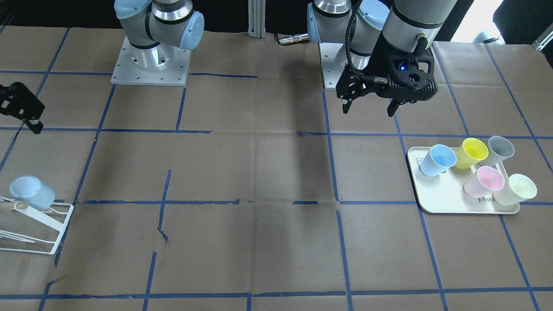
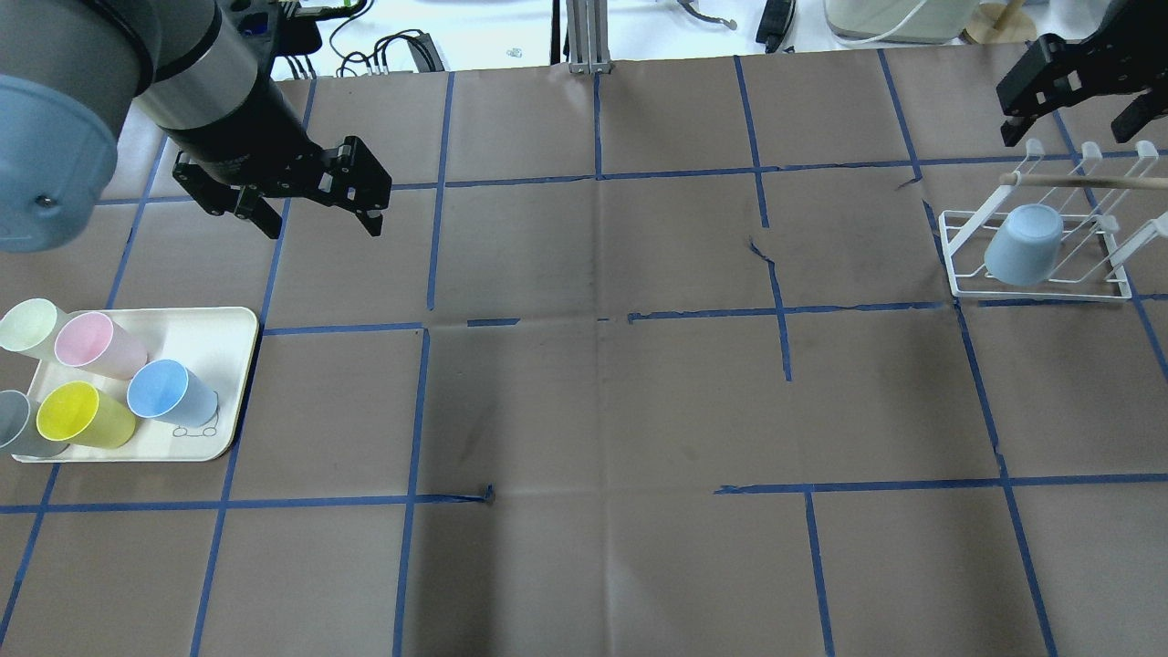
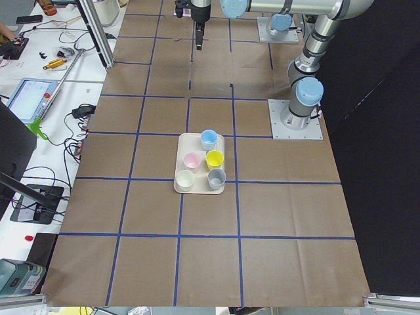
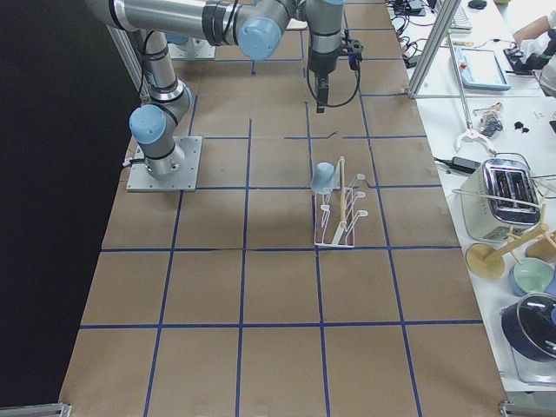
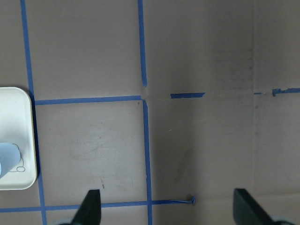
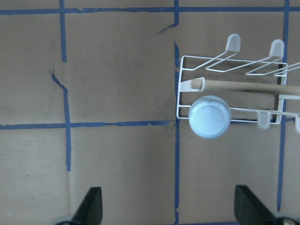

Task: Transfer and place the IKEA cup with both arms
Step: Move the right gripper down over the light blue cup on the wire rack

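One light-blue IKEA cup (image 2: 169, 394) stands upright on the cream tray (image 2: 214, 333) at the table's left; it also shows in the front view (image 1: 438, 160) and at the left wrist view's edge (image 5: 7, 159). A second light-blue cup (image 2: 1024, 244) hangs upside down on the white wire rack (image 2: 1040, 294), seen from above in the right wrist view (image 6: 209, 116). My left gripper (image 2: 322, 226) is open and empty, in the air beyond the tray. My right gripper (image 2: 1066, 135) is open and empty, above and beyond the rack.
The tray also holds a pink cup (image 2: 91, 342), a yellow cup (image 2: 78, 415), a pale green cup (image 2: 27, 327) and a grey cup (image 2: 14, 424). A wooden rod (image 6: 243, 86) runs along the rack. Brown paper with blue tape lines covers the table.
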You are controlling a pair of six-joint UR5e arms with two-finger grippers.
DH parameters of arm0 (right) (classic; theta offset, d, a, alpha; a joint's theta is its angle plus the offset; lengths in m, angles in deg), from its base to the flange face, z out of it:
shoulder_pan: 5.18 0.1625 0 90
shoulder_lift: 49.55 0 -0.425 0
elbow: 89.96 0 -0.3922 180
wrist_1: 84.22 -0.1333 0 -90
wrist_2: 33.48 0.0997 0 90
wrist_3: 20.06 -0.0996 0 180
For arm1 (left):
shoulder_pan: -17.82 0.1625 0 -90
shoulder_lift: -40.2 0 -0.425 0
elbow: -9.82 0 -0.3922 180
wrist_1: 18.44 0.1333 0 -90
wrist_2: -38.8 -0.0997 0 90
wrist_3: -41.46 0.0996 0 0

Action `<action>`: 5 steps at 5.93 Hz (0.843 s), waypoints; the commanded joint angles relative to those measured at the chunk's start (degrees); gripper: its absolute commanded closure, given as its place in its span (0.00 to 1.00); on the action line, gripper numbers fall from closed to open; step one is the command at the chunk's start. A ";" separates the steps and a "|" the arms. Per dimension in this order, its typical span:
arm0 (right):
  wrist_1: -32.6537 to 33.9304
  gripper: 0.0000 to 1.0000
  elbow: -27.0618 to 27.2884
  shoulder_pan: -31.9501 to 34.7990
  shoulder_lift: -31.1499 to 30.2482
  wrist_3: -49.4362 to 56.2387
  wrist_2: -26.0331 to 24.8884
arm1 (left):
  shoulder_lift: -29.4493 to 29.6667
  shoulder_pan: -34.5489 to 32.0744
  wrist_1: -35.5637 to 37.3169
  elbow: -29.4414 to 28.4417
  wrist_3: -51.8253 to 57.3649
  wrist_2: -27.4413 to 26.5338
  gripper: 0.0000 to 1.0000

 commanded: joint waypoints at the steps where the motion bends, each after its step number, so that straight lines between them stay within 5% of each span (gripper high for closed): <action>1: 7.31 0.00 0.15 -2.15 7.32 7.12 -1.26 | -0.08 0.33 -0.29 0.03 0.12 0.18 0.02; 5: 18.74 0.00 9.34 -3.03 12.11 7.60 -4.87 | -0.08 0.33 -0.11 0.65 0.12 0.71 0.02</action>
